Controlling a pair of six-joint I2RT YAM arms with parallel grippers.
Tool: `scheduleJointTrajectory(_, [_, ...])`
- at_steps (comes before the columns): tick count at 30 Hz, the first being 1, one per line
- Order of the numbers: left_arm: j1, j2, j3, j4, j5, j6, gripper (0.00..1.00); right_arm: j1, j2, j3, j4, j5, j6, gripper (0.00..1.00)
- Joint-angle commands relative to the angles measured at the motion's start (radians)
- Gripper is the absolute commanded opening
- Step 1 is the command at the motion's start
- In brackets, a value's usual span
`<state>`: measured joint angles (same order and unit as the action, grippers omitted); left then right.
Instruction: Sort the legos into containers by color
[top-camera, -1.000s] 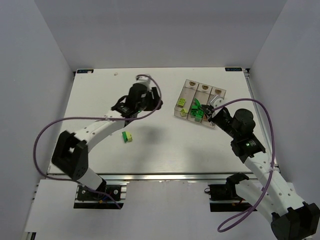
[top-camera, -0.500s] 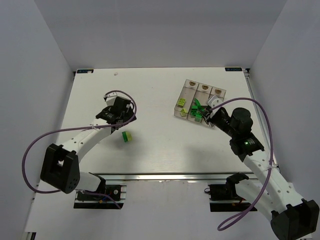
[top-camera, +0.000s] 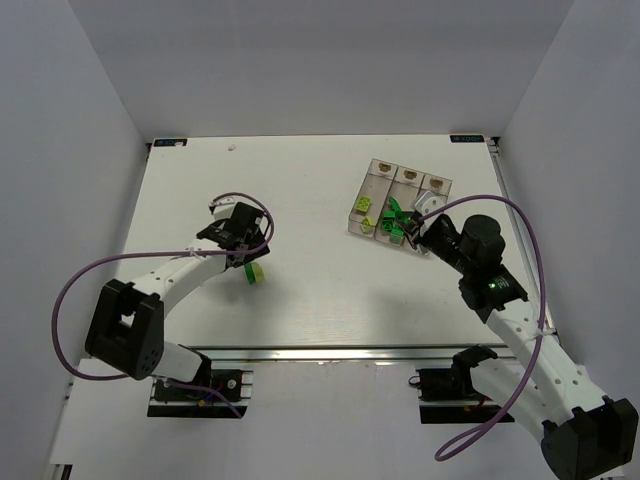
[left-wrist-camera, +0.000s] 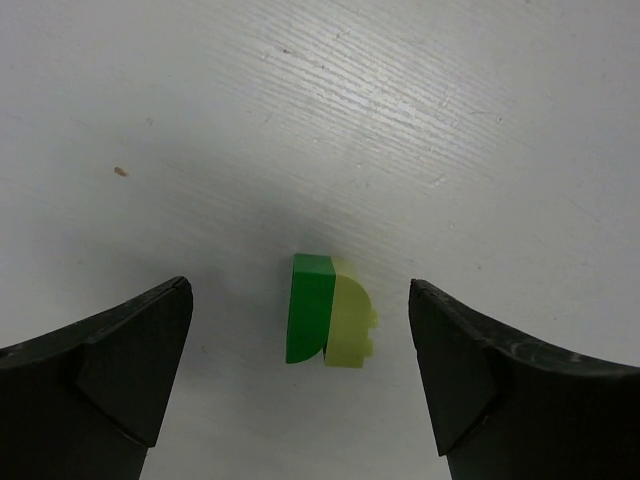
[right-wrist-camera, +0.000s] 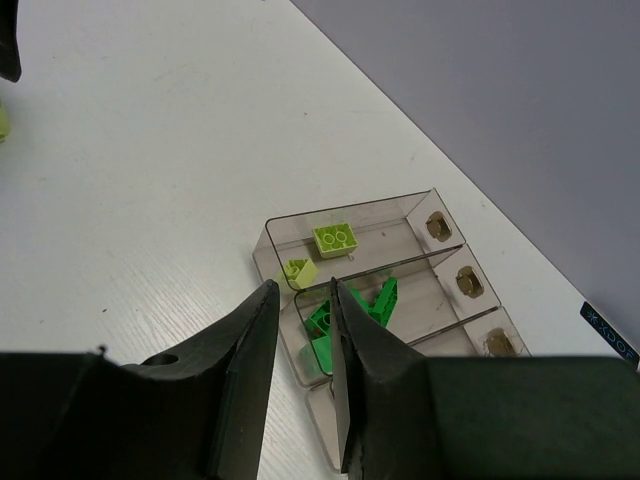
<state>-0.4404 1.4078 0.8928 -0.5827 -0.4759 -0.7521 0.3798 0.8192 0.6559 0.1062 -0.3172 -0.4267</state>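
Observation:
A dark green lego (left-wrist-camera: 309, 308) stuck to a yellow-green lego (left-wrist-camera: 351, 320) lies on the white table, also seen in the top view (top-camera: 255, 272). My left gripper (left-wrist-camera: 300, 335) (top-camera: 247, 250) is open and empty just above this pair, one finger on each side. The three joined clear containers (top-camera: 375, 180) (right-wrist-camera: 270, 235) hold two yellow-green legos (right-wrist-camera: 335, 238) in one bin and several dark green legos (right-wrist-camera: 352, 303) in the middle bin. My right gripper (right-wrist-camera: 300, 300) (top-camera: 422, 228) hovers at the bins' near end, jaws a narrow gap apart, empty. No orange lego shows.
The third bin (right-wrist-camera: 480, 325) shows nothing inside. Each bin has a tan mark (right-wrist-camera: 437, 227) at its far end. White walls enclose the table (top-camera: 320, 300). A purple cable (top-camera: 80, 280) loops beside each arm.
My left gripper has swung from the middle of the table toward me and now hangs over the joined green pair. My right gripper has barely moved at the bins.

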Motion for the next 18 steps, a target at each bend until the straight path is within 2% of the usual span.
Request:
scheduleJointTrajectory(1, [0.000,0.017,-0.009,0.018,0.031,0.005,0.98,-0.005,-0.003,0.013,0.013,-0.011,-0.004,0.33])
scheduleJointTrajectory(7, [0.000,0.091,-0.025,0.046,0.088,0.007,0.94,-0.005,-0.002,0.013,0.012,-0.016,-0.006,0.33])
scheduleJointTrajectory(18, [0.000,0.145,-0.015,0.053,0.099,0.013,0.83,-0.004,0.000,0.014,0.007,-0.022,-0.006,0.34])
